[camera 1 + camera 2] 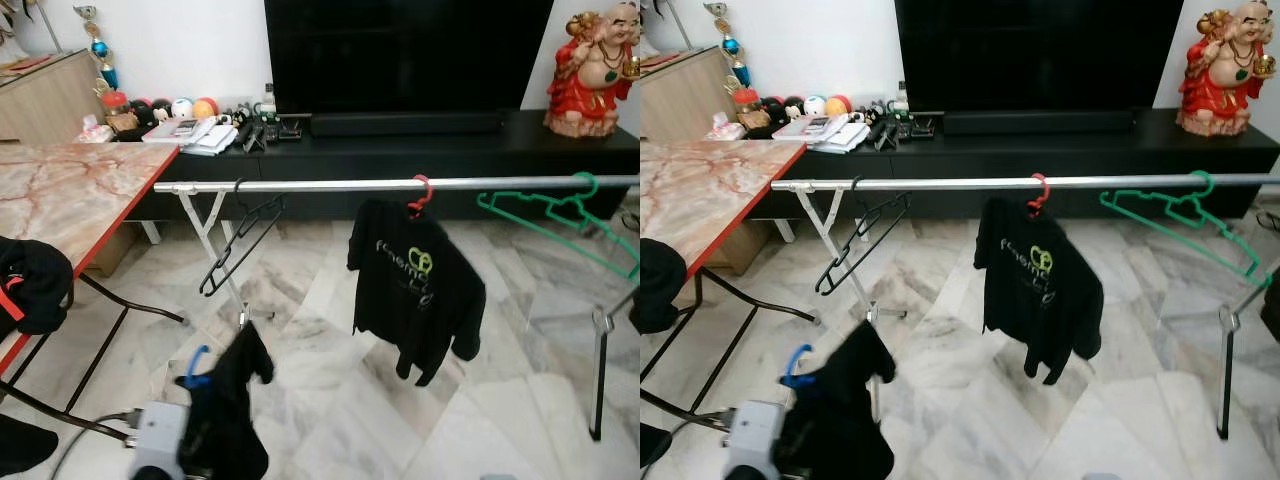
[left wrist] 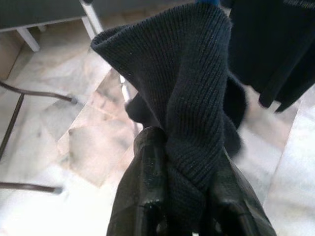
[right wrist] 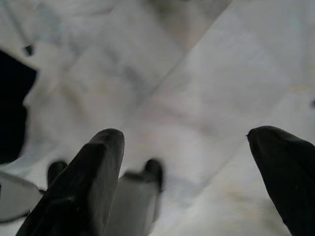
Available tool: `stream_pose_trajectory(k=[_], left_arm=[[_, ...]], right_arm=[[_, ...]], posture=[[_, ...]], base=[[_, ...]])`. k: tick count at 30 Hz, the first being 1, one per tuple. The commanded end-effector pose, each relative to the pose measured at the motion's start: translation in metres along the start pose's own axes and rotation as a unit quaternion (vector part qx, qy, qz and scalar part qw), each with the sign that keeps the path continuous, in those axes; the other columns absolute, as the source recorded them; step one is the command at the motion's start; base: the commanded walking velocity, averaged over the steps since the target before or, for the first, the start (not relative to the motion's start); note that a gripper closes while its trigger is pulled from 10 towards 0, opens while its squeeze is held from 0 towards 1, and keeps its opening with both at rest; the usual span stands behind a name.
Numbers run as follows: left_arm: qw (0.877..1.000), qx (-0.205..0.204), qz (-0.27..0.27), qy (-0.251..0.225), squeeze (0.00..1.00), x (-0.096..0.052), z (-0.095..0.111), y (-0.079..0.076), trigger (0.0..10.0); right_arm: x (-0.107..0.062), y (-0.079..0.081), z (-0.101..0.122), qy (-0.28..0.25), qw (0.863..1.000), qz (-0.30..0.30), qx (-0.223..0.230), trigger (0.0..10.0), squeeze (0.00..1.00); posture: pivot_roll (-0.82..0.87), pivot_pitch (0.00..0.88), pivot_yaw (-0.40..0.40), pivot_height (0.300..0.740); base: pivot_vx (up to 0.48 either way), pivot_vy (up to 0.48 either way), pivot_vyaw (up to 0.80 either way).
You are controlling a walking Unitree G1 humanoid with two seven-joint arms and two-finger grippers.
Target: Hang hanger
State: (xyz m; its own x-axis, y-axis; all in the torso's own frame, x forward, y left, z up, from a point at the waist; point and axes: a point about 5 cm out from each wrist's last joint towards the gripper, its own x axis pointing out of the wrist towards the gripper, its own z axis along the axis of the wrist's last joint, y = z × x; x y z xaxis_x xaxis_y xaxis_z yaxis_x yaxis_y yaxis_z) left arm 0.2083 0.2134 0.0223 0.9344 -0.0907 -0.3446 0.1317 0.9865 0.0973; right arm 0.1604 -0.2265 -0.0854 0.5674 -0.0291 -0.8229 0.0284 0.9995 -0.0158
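You had the carry step in hand: your left hand [image 2: 184, 196] was pinched tight on a fold of the dark knit garment [image 1: 228, 410], low at your left and well short of the rail [image 1: 330, 185]. The blue hanger [image 1: 195, 368] sat in that garment, its hook poking up just beside the cloth. I judged the hanging itself not yet done.

Your next move called for a lift: raise the bundle above the rail, turn the blue hook over it, and aim for the open stretch between the black hanger [image 1: 240, 242] and the red hanger [image 1: 420, 195] that carried the black T-shirt [image 1: 412, 290].

The garment was a thick ribbed knit, soft and bunched, so it would likely sag and swing. The rail was smooth bright metal tube; a hook could slide along it. A green hanger [image 1: 560, 220] hung bare and tilted at the far right. The floor [image 1: 330, 400] was glossy veined marble.

Your right hand [image 3: 184, 182] hung idle over the floor, fingers wide apart and holding nothing.
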Motion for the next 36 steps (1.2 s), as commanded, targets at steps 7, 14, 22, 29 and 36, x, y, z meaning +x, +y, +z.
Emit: stream_pose_trajectory(k=[7,14,22,29,36], left_arm=[[0.999,0.011,0.037,-0.016,0.0,-0.002,0.006,0.018,10.0],[0.998,0.002,0.058,-0.029,0.0,-0.002,0.007,0.02,10.0],[0.997,0.001,0.077,-0.029,0.0,-0.002,0.01,0.026,10.0],[0.997,-0.001,0.072,-0.027,0.0,0.003,0.013,0.027,10.0],[0.997,-0.003,0.065,-0.032,0.0,0.007,0.017,0.024,10.0]], right_arm=[[0.001,0.007,-0.001,0.003,1.0,0.008,-0.002,10.0,0.0],[0.001,0.006,0.001,-0.001,1.0,0.006,-0.004,10.0,0.0],[0.001,0.005,0.001,0.0,1.0,0.003,-0.012,10.0,0.0],[0.002,0.007,0.002,-0.009,1.0,-0.01,0.003,10.0,0.0],[0.002,0.007,0.002,-0.006,1.0,-0.011,-0.003,10.0,0.0]], posture=[[0.06,0.0,0.027,0.74],[0.06,0.0,0.022,0.74],[0.07,0.002,0.029,0.74],[0.05,0.007,0.063,0.74],[0.06,0.007,0.061,0.74]], base=[[0.0,-0.385,0.0],[0.0,0.0,0.0],[0.0,0.0,0.0],[0.037,0.0,0.0],[0.303,0.0,0.0]])
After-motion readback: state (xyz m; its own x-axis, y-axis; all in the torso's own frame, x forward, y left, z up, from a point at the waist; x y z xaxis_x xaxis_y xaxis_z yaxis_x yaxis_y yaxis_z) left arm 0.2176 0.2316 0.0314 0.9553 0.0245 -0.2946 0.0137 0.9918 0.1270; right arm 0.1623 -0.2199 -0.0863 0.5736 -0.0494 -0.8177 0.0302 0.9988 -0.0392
